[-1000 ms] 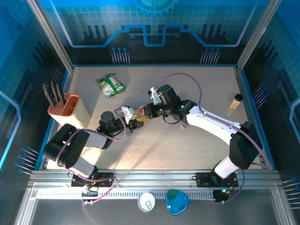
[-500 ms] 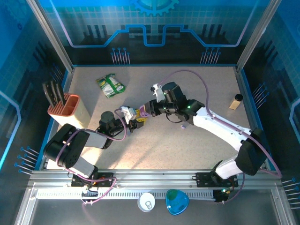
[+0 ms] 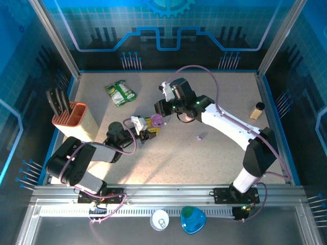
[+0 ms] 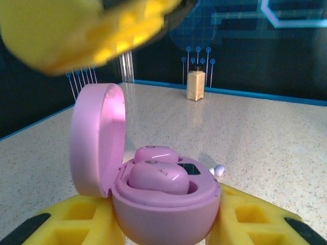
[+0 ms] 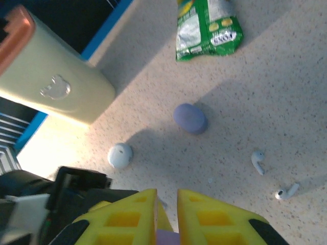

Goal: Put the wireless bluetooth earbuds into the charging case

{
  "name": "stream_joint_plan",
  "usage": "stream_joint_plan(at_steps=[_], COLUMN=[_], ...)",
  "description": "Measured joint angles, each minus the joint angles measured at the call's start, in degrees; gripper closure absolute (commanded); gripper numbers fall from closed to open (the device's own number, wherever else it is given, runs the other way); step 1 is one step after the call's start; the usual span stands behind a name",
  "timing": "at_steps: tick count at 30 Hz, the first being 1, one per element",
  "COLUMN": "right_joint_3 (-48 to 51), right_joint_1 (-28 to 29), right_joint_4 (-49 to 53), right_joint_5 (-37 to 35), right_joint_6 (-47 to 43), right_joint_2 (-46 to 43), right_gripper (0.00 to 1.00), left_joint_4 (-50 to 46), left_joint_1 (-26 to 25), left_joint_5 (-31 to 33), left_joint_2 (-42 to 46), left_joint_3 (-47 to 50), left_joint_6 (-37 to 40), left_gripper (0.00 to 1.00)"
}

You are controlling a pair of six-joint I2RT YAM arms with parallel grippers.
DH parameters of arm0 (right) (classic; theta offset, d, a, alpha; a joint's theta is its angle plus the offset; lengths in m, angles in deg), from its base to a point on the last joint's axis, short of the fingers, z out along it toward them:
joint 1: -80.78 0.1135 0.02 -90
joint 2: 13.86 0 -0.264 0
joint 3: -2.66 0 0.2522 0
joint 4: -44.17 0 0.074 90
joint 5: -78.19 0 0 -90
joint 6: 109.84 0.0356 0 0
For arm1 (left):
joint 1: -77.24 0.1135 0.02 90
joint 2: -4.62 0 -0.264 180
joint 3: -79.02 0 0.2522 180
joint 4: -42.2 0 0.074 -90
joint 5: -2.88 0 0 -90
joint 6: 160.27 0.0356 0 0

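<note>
Left gripper (image 4: 163,219) is clenched around the pink charging case (image 4: 163,204), lid tipped open, with 2 pinkish earbuds (image 4: 156,176) seated in its wells. Right gripper (image 5: 167,196) hangs just above the lid, fingers slightly open. On the table, 1 lavender earbud (image 3: 200,137) lies near the case. 2 white earbuds (image 5: 258,162) lie near a purple case (image 5: 190,118) and a white case (image 5: 120,155). Farther out are a green snack packet (image 3: 120,93), a knife block (image 3: 76,120) and a small bottle (image 3: 257,111).

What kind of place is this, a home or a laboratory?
Probably a laboratory robot cell: an aluminium frame post, blue printed wall panels, and a metal mounting rail along the near edge.
</note>
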Motion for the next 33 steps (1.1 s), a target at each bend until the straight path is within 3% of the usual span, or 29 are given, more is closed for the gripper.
stream_joint_plan(at_steps=[12, 19, 23, 28, 33], right_joint_3=[1.44, 8.52, 14.14, 20.9, 25.49], right_joint_1=[-0.24, -2.69, -5.68, -7.52, -8.24], right_joint_4=[4.87, 1.66, -3.8, -12.31, -21.73], right_joint_5=[2.51, 3.93, 8.61, 16.74, 23.87], right_joint_6=[-2.8, 0.5, 5.51, 14.95, 24.37], right_joint_2=[-2.36, -11.72, -15.69, -16.61, -16.11], right_gripper=[0.78, 0.39, 0.26, 0.24, 0.3], left_joint_4=[0.57, 4.07, 4.68, 4.76, 5.95], left_joint_1=[0.0, 0.0, 0.0, 0.0, 0.0], left_joint_5=[0.5, 0.46, 0.2, -0.74, -1.53], left_joint_2=[0.63, 0.63, 0.66, 1.84, 2.78], left_joint_3=[0.22, 0.22, -0.07, -2.01, -3.76], left_joint_6=[-2.97, -5.97, -7.28, -8.33, -9.29], left_gripper=[0.63, 0.63, 0.63, 0.63, 0.63])
